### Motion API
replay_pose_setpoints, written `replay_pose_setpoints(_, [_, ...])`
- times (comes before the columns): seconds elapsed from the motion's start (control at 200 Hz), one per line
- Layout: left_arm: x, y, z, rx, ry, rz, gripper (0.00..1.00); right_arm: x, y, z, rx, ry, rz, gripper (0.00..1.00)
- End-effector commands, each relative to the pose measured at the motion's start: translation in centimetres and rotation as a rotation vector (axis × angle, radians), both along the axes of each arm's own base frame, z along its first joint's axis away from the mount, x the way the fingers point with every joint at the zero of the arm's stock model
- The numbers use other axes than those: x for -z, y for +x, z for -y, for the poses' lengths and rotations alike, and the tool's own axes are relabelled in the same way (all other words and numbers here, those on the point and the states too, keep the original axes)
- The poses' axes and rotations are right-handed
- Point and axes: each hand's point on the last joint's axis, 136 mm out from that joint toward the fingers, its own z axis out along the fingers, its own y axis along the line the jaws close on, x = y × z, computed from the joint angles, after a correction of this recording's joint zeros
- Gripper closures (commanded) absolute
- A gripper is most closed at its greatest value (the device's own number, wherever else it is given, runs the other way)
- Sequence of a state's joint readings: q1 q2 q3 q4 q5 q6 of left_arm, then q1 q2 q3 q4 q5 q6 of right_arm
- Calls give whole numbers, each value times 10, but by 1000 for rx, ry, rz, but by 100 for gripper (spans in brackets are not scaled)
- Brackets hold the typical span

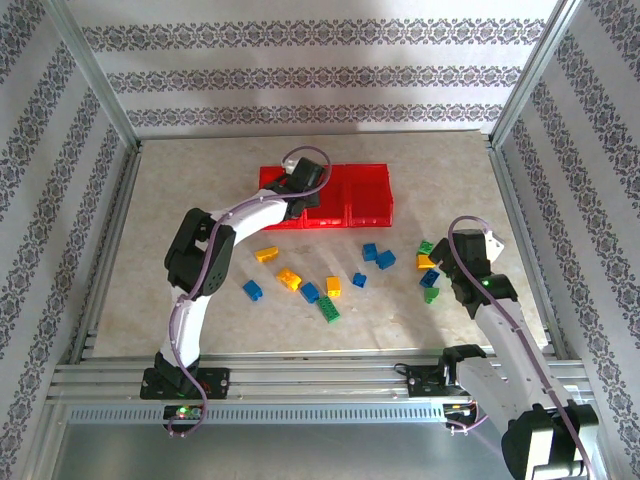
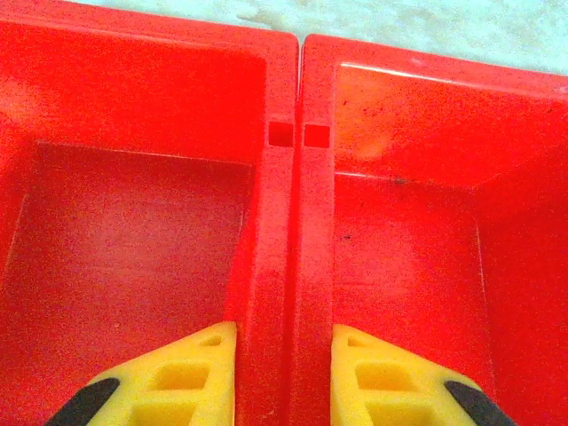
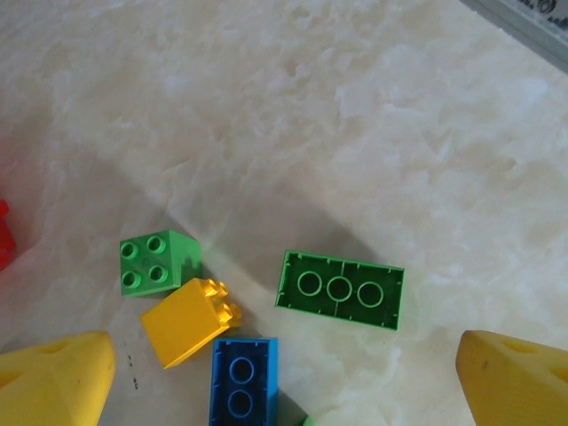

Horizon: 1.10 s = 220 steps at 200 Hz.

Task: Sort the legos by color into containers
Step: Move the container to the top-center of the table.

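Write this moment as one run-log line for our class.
left hand: closed on the wall between two red bins | right hand: open, empty, above long green brick | those bins: empty

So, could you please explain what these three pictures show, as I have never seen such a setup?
These are two robot arms bolted at a table's near edge, each ending in a two-finger gripper. One picture looks down from above. The other two come from cameras on the wrists, so the yellow shapes at their lower edges are the grippers' own fingers.

The left gripper is closed on the red bins, its fingers either side of the wall between two bins. Both of those look empty.

The right gripper is open above a few bricks: a long green brick lying underside up, a small green brick, a yellow brick and a blue brick. More loose bricks lie scattered on the table. No brick is held.
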<state>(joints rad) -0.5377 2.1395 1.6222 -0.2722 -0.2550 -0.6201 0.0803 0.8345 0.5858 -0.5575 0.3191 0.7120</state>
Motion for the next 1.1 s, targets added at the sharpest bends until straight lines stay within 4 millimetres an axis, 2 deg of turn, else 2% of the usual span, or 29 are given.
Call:
replay_pose_setpoints(0.0, [34,-20,19,-5,-56,-121,80,13,-7,-3,10,42,-37,2])
replay_pose_setpoints(0.195, [27,-17,24,14,-59,-104,72,20,-12,-2,13,55,-64,2])
replay_pose_setpoints(0.335, [14,-13,25,29,-53,-76,57,21,-13,-3,14,59,-65,2])
replay_pose_setpoints(0.445, [-7,-7,29,55,-65,-29,43,21,-13,-2,12,58,-68,2])
replay_pose_setpoints(0.57, [-41,0,38,105,-92,25,25,19,-11,-3,2,53,-74,2])
replay_pose_setpoints(0.75, [-88,-1,39,142,-110,103,0,17,-8,-4,-12,49,-86,2])
replay_pose_setpoints(0.934, [-119,-15,34,186,-130,176,0,15,-4,-6,-33,48,-94,2])
replay_pose_setpoints(1.094, [-129,-36,24,209,-153,234,0,11,1,-7,-57,36,-100,4])
